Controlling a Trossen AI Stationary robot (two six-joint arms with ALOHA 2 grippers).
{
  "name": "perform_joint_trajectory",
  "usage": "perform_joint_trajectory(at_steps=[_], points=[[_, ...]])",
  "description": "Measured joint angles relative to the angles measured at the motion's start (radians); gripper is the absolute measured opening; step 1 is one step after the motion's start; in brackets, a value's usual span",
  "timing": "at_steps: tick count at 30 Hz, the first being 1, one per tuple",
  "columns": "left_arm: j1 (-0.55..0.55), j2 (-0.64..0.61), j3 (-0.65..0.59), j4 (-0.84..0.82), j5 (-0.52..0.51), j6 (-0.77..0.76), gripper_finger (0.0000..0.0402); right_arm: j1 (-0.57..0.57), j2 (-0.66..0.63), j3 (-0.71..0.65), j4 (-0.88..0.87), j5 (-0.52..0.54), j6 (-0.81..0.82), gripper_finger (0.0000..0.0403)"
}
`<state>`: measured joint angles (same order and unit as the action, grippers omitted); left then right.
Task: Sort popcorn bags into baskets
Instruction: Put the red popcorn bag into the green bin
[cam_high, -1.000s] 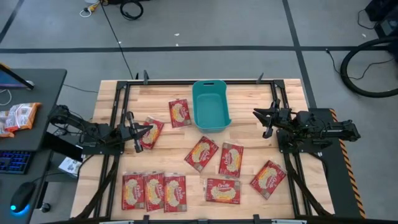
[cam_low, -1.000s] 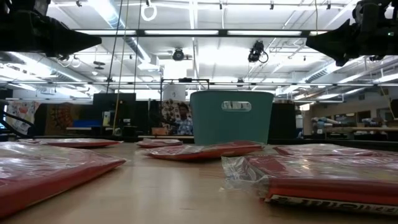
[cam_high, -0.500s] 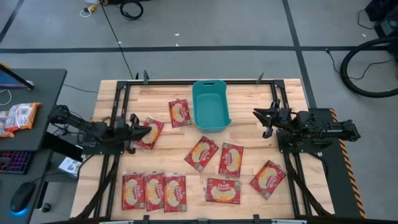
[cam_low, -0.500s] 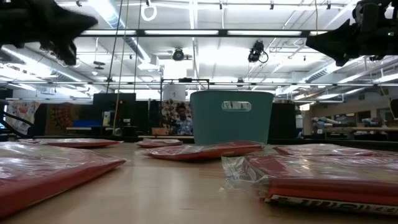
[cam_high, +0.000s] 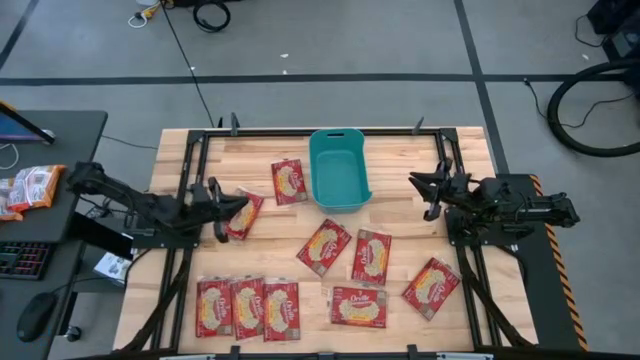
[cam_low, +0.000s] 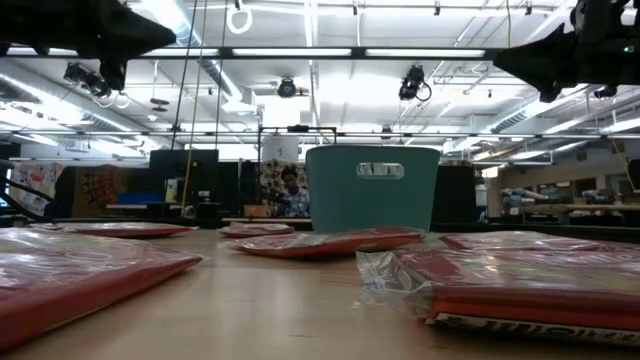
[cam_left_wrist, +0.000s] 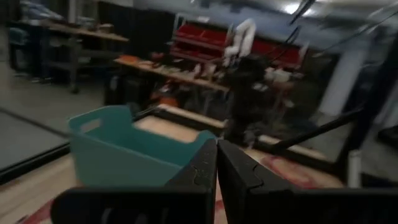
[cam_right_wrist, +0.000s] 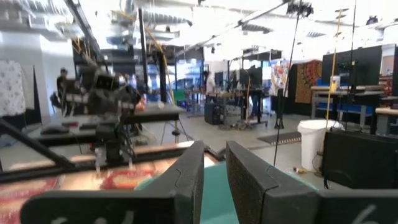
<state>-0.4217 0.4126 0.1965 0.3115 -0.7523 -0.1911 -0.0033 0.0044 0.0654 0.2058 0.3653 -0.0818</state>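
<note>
Wooden table (cam_high: 190, 165) fills the high view: teal basket (cam_high: 338, 168) sits empty at the far edge, centre; nine red popcorn bags (cam_high: 323, 247) lie flat across the middle and near edge, none sorted yet. Left gripper (cam_high: 228, 205) hovers at one bag (cam_high: 243, 212) near the left edge, probably lining up a pick; right gripper (cam_high: 422, 187) waits by the right edge. Low view: both arms up high, basket beyond bags. Left wrist: fingers (cam_left_wrist: 205, 168) nearly touching, holding nothing. Right wrist: fingers (cam_right_wrist: 189, 174) slightly apart, empty.
</note>
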Motion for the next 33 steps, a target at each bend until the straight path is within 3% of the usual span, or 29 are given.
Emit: perform_joint_trajectory(at_steps=[6, 14, 20, 27, 33], points=[[0.018, 0.131, 0.043, -0.016, 0.012, -0.077, 0.0018, 0.000, 0.000, 0.000, 0.067, -0.043, 0.054, 0.0073], [0.071, 0.258, 0.117, -0.153, 0.092, -0.232, 0.0056, 0.000, 0.005, 0.000, 0.042, -0.321, 0.197, 0.0073], [0.144, 0.355, 0.183, -0.322, 0.210, -0.345, 0.0097, 0.000, 0.044, 0.000, -0.038, -0.264, 0.205, 0.0073], [0.224, 0.471, 0.323, -0.660, 0.312, -0.481, 0.0101, 0.025, 0.103, 0.000, 0.046, -0.282, 0.166, 0.0073], [0.230, 0.624, 0.433, -0.773, 0.336, -0.477, 0.0101, 0.066, 0.253, 0.000, 0.072, -0.172, 0.130, 0.0073]])
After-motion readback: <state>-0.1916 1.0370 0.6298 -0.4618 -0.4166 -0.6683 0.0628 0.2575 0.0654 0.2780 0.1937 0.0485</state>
